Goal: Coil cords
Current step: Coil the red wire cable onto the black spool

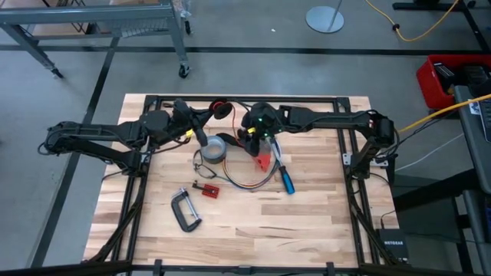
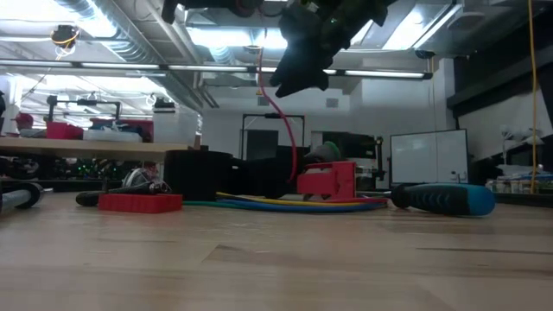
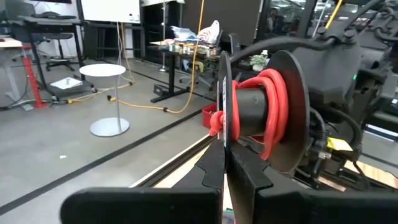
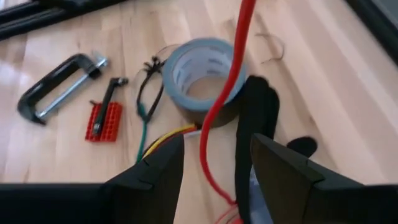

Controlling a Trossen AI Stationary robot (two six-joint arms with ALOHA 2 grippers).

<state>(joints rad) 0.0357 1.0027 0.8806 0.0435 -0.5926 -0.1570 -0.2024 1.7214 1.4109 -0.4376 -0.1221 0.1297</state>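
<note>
The left gripper [image 3: 227,158], fingers closed, clamps a black spool [image 3: 261,112] wound with red cord [image 3: 273,106]. The right gripper [image 4: 208,155] stands open around the hanging strand [image 4: 227,81] above the wooden table [image 1: 322,230]; the strand's lower end is cut off from sight.

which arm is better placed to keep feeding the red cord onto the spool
The right. The red cord runs between the open fingers of the right tool, raised above the tape roll. The left tool is shut on the spool, so it probably has to hold it.
</note>
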